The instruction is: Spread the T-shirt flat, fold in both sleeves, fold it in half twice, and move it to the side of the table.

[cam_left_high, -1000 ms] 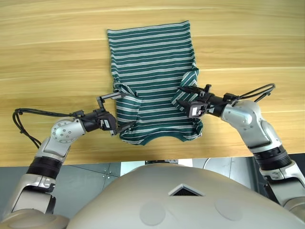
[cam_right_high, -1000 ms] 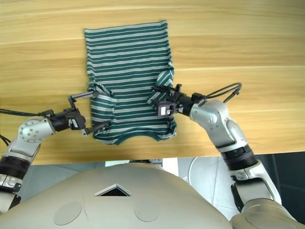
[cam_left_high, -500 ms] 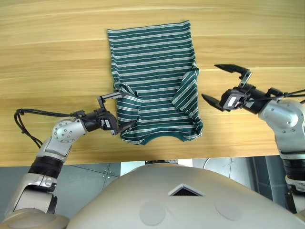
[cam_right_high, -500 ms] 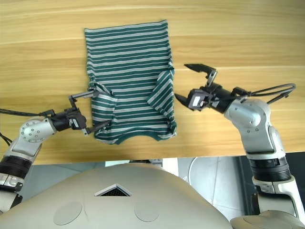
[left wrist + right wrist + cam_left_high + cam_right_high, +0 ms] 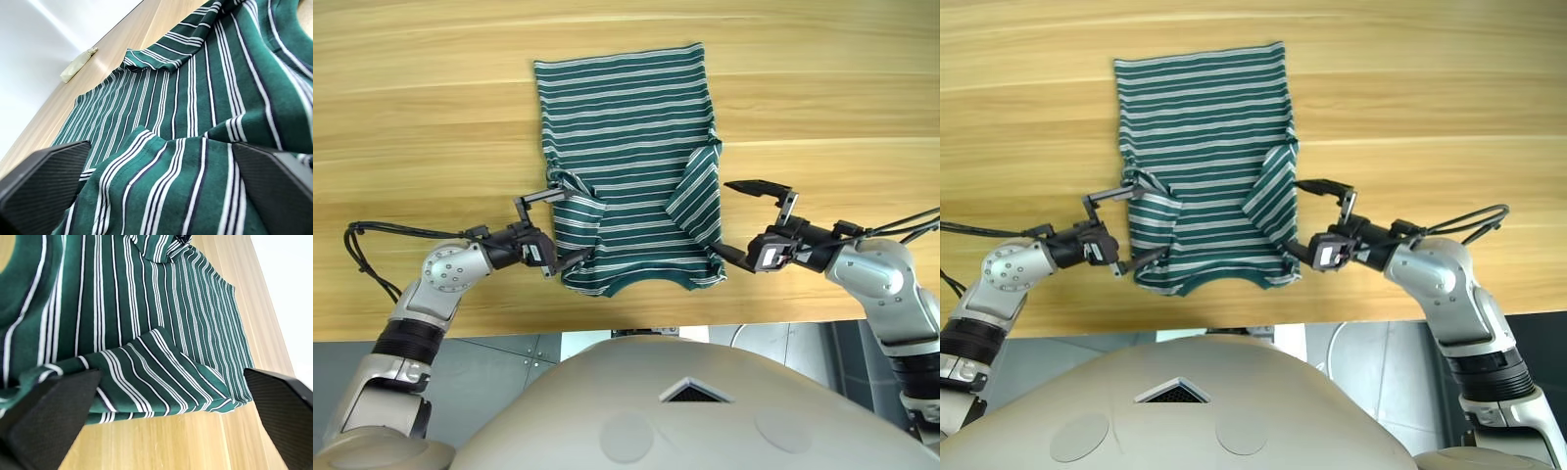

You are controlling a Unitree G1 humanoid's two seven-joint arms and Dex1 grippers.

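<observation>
The green, white-striped T-shirt (image 5: 626, 127) lies flat on the wooden table (image 5: 832, 88), collar toward me, hem at the far end. Both sleeves are folded in over the body: the left sleeve (image 5: 576, 204) and the right sleeve (image 5: 700, 191). My left gripper (image 5: 570, 225) stands open at the shirt's left shoulder edge, its fingers (image 5: 44, 181) either side of the folded cloth (image 5: 195, 127). On the right shoulder edge my right gripper (image 5: 722, 215) is open too, its fingers (image 5: 288, 406) spanning the folded right sleeve (image 5: 161, 367). Neither holds the fabric.
The table's near edge (image 5: 509, 331) runs just below the collar. Bare wood lies to the left (image 5: 411, 127) and right (image 5: 842, 127) of the shirt. A small pale object (image 5: 78, 63) sits far off on the table in the left wrist view.
The right gripper, over the folded right sleeve a second ago, opened and swung out right, then came back low to the right shoulder edge. The left arm stayed still.
</observation>
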